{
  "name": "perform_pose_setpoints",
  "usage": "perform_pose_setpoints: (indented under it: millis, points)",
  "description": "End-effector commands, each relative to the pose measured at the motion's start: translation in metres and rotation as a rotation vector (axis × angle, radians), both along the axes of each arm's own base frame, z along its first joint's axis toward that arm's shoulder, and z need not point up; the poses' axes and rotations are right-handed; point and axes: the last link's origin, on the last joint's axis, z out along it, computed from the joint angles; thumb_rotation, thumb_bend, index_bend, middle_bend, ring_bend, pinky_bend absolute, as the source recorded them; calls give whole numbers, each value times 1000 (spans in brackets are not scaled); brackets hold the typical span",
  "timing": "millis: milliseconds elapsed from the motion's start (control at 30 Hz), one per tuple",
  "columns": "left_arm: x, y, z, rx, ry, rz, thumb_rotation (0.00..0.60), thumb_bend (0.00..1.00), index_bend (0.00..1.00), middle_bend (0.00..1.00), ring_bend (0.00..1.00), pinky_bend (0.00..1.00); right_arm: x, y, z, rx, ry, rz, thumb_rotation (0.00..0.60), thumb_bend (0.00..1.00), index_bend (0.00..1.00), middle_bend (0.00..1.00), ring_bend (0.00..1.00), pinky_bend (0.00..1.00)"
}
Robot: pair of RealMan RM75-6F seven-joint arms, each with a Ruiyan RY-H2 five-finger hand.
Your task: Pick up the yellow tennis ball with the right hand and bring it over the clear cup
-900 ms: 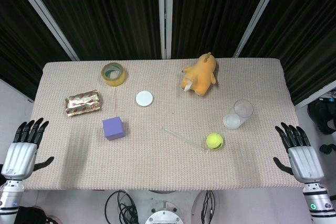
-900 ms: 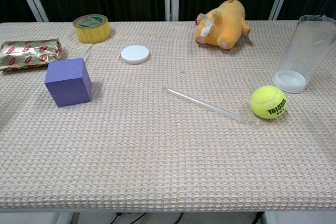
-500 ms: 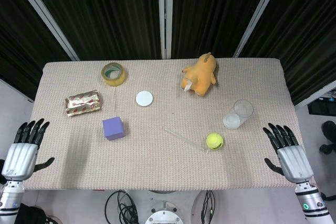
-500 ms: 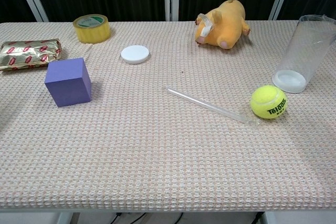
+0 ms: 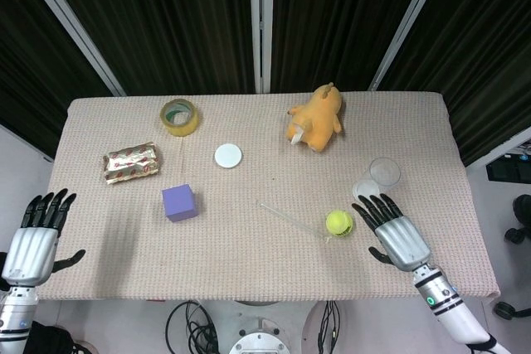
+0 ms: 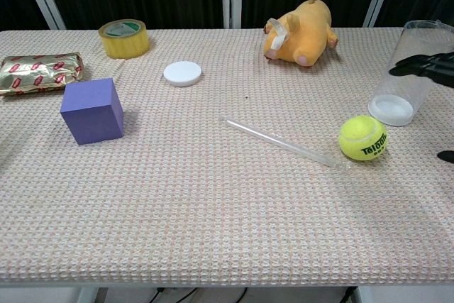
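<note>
The yellow tennis ball (image 5: 338, 222) (image 6: 363, 138) lies on the table toward the front right, at the end of a clear straw. The clear cup (image 5: 377, 180) (image 6: 410, 74) stands upright just behind and to the right of it. My right hand (image 5: 394, 228) hovers open, fingers spread, right of the ball and in front of the cup, holding nothing. In the chest view only its dark fingertips (image 6: 425, 63) show at the right edge, in front of the cup. My left hand (image 5: 35, 236) is open beside the table's front left corner.
A clear straw (image 5: 290, 218) lies left of the ball. A purple cube (image 5: 180, 202), foil snack pack (image 5: 132, 162), tape roll (image 5: 179, 116), white round lid (image 5: 228, 155) and orange plush toy (image 5: 316, 117) are spread over the left and back of the table (image 5: 249, 254).
My right hand has moved left from off the table's right edge to just beside the ball and cup, still open. The left hand and all objects stayed put.
</note>
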Motion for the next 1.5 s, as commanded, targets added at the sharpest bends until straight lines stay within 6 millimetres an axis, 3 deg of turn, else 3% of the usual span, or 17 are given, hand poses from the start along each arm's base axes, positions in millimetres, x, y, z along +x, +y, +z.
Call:
perform_pose_setpoints:
  millis: [33, 267, 500, 633, 733, 800, 1000, 1100, 1267, 1500]
  points:
    - [-1, -2, 2, 4, -2, 3, 600, 83, 0, 0, 0, 0, 10, -22, -21, 34, 12, 4, 600, 176, 0, 0, 0, 0]
    - [-4, -3, 3, 5, -15, 12, 600, 82, 0, 0, 0, 0, 16, -37, -45, 63, 32, -18, 600, 176, 0, 0, 0, 20]
    - [-5, -2, 4, 5, -14, 12, 600, 83, 0, 0, 0, 0, 19, -39, -58, 110, 27, -33, 600, 179, 0, 24, 20, 197]
    - [-6, -2, 4, 4, -14, 15, 600, 82, 0, 0, 0, 0, 22, -40, -63, 116, 25, -11, 600, 196, 16, 129, 169, 367]
    - [-7, -2, 5, 7, -23, 23, 600, 82, 0, 0, 0, 0, 22, -40, -65, 113, 33, 9, 600, 210, 123, 226, 291, 523]
    - [-9, -3, 6, 11, -32, 31, 600, 82, 0, 0, 0, 0, 21, -39, -65, 105, 34, 20, 600, 227, 245, 326, 374, 614]
    - [-11, -4, 5, 6, -32, 37, 600, 83, 1, 0, 0, 0, 20, -40, -62, 78, 24, 46, 600, 286, 498, 487, 509, 718]
    - [-11, -3, 6, 7, -34, 37, 600, 82, 1, 0, 0, 0, 22, -40, -56, 52, -7, 68, 600, 303, 594, 527, 550, 748]
    - [-10, -4, 7, 12, -35, 34, 600, 82, 1, 0, 0, 0, 34, -34, -37, 29, -116, 108, 600, 313, 616, 539, 562, 761]
    - [-9, -6, 11, 22, -21, 34, 600, 83, 2, 0, 0, 0, 70, -29, 24, -162, -259, 320, 600, 312, 618, 540, 562, 761]
